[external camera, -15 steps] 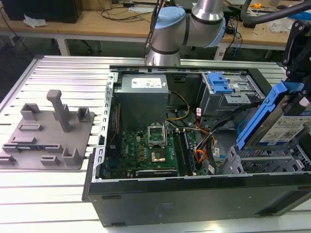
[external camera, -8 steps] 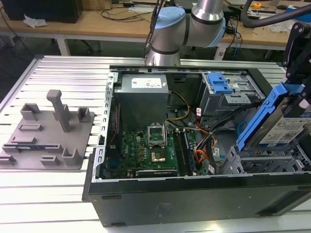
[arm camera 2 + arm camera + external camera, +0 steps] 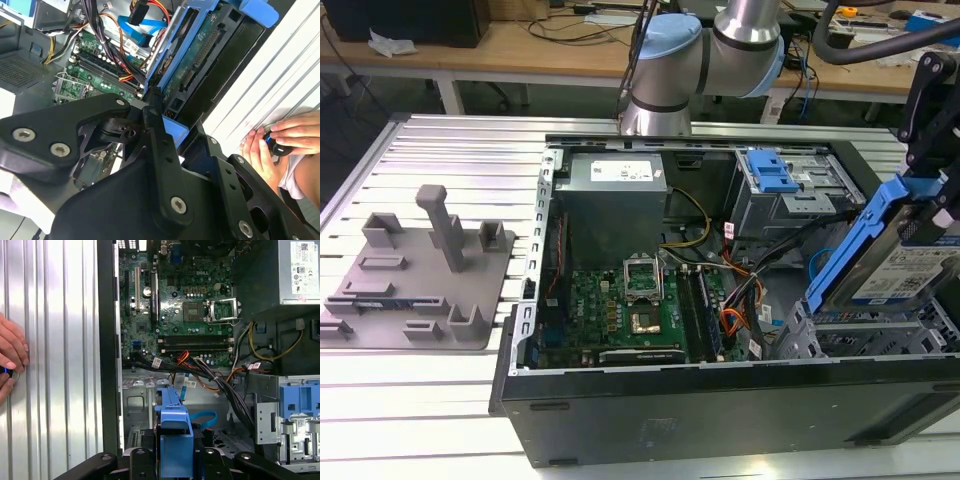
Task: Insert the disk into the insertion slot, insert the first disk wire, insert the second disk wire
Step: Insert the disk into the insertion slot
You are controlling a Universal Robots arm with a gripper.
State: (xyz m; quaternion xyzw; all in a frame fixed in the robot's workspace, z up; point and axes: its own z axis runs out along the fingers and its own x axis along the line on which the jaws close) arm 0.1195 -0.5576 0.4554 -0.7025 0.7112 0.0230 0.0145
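the disk (image 3: 910, 268) is shown at the right edge of the exterior view, tilted and clamped in the jaws, held just above the insertion slot (image 3: 820, 340) at the lower right of the open computer case (image 3: 650, 420), not yet seated.

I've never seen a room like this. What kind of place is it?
Probably a robotics lab: a robot arm holds the disk above an open computer case on a ribbed metal table, workbenches behind.
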